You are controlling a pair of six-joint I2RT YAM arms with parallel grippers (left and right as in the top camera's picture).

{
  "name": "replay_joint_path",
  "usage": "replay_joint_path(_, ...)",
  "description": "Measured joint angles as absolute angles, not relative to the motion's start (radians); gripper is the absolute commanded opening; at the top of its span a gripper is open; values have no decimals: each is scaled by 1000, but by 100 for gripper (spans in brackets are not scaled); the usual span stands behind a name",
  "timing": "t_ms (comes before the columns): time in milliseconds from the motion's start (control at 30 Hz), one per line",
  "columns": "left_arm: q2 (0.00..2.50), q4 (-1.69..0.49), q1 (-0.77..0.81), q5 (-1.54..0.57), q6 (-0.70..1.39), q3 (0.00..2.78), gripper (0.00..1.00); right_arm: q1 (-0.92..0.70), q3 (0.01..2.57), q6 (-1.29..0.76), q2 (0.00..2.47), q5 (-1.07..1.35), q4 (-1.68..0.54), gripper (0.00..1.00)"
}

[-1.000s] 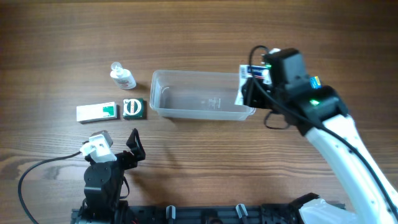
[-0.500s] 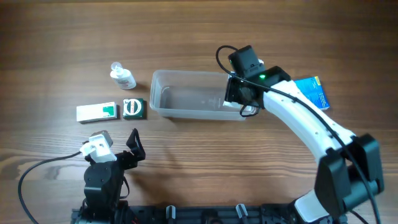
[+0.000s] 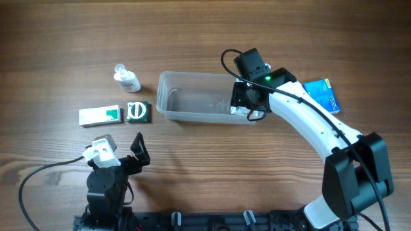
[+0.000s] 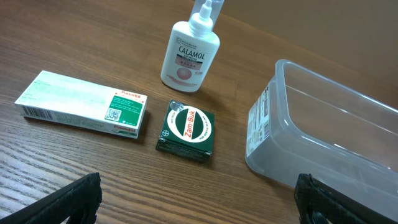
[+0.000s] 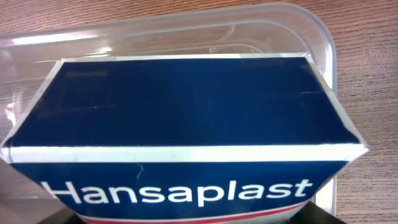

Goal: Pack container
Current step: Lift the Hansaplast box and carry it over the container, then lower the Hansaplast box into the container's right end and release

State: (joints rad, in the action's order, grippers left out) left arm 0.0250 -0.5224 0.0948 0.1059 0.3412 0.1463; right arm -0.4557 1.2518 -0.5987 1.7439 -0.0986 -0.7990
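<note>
The clear plastic container (image 3: 192, 76) stands at the table's middle; it also shows in the left wrist view (image 4: 323, 124) and the right wrist view (image 5: 186, 28). My right gripper (image 3: 247, 102) is part open around a dark blue Hansaplast box (image 5: 186, 124) at the container's right end, inside the rim. My left gripper (image 4: 199, 202) is open and empty, low near the front left. A Calamol bottle (image 3: 126, 79), a white and green box (image 3: 100, 115) and a green Zam-Buk tin (image 3: 137, 111) lie left of the container.
A light blue box (image 3: 321, 95) lies on the table right of the container, beyond the right arm. The left arm's base and cable sit at the front left edge.
My right gripper has carried the Hansaplast box leftward from the container's right edge to over its right end. The light blue box is now uncovered. The left arm has not moved.
</note>
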Motion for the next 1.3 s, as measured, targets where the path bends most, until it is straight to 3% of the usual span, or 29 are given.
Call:
replay_joint_path(200, 25, -522, 95, 106, 341, 146, 100, -456, 1252, -570, 1728, -107, -799, 63)
replay_joint_path(400, 25, -522, 95, 106, 341, 146, 100, -456, 1252, -551, 1679, -113, -805, 76)
replay_joint_path(500, 25, -522, 95, 106, 341, 146, 100, -455, 1252, -527, 1678, -114, -807, 91)
replay_joint_path(733, 25, -522, 95, 106, 341, 146, 100, -456, 1252, -492, 1671, -114, -830, 88)
replay_joint_path(800, 25, -522, 95, 106, 341, 146, 100, -456, 1253, -489, 1649, -113, -838, 78)
replay_joint_path(833, 25, -522, 95, 106, 341, 146, 100, -456, 1258, -484, 1625, -114, -845, 59)
replay_joint_path(967, 25, -522, 95, 106, 341, 146, 100, -456, 1309, -472, 1532, -115, -844, 20)
replay_joint_path(1033, 25, -522, 95, 106, 341, 146, 100, -456, 1329, -476, 1473, -113, -832, 12)
replay_joint_path(1300, 25, -522, 95, 106, 341, 146, 100, -456, 1349, -449, 1518, -37, -783, 4)
